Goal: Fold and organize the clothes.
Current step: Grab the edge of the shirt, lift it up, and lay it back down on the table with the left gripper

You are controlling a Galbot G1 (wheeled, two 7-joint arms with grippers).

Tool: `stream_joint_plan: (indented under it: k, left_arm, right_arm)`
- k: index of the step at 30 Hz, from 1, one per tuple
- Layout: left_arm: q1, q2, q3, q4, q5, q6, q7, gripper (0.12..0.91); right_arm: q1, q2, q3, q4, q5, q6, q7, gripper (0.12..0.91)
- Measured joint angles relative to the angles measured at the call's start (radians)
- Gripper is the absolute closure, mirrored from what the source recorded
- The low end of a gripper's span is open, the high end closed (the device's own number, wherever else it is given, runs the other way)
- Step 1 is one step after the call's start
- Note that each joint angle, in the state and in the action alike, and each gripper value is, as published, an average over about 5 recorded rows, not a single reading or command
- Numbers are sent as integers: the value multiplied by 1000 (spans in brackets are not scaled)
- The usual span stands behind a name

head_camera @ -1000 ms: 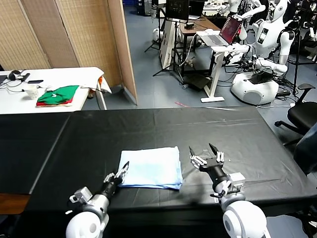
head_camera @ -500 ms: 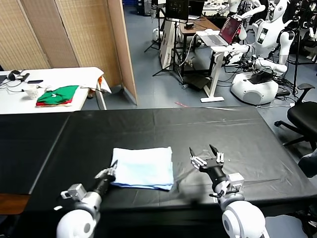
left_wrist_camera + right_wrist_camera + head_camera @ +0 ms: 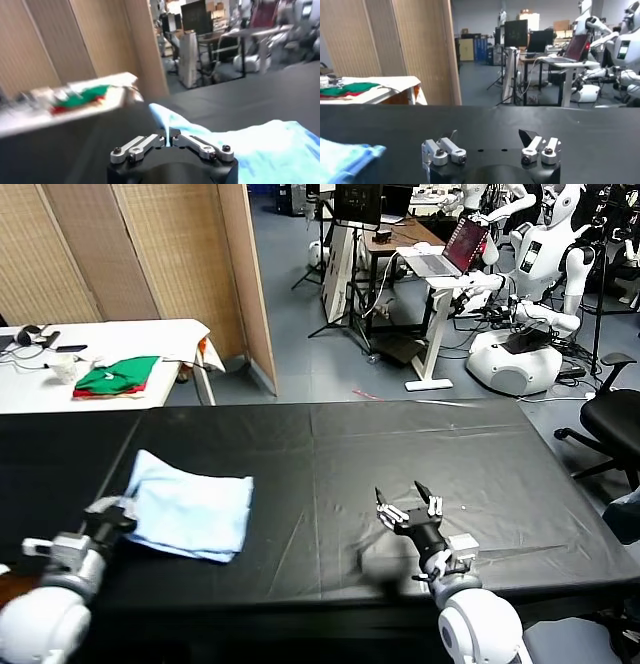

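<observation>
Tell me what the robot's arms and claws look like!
Both arms end in rounded glossy white shells. The left gripper has a black round base with two silver metal finger links fixed by small dark screws. The right gripper looks the same: black base, silver links, dark pointed fingertips. In the head view, grey and black wrist parts sit behind each claw.

Soft, thin pale-blue cloth (image 3: pixel 190 509) lies on a smooth, faintly glossy black table cover (image 3: pixel 330 454).

Left gripper (image 3: pixel 112 512) pinched closed at far left; right gripper (image 3: pixel 408 507) spread wide.
</observation>
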Motion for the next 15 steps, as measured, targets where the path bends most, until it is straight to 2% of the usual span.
stream_joint_plan:
  k: [4,8,11,15]
  left_arm:
    - [42,71,-95,-25,-2,19,-20,850]
    - [51,72,-115,-83,-51,69,-65,850]
    - [35,27,-59,-136,-76,94,-86,850]
    - [2,-65,77,-177,-137,112,-102,850]
  right_arm:
    - [-2,2,-2,-7,1,3,-1,118]
    - [-13,9,-5,-13,-2,8,-2,118]
    - [-23,16,-3,-11,-8,9,-2,118]
    - [-38,19,7,-4,-11,10,-4,118]
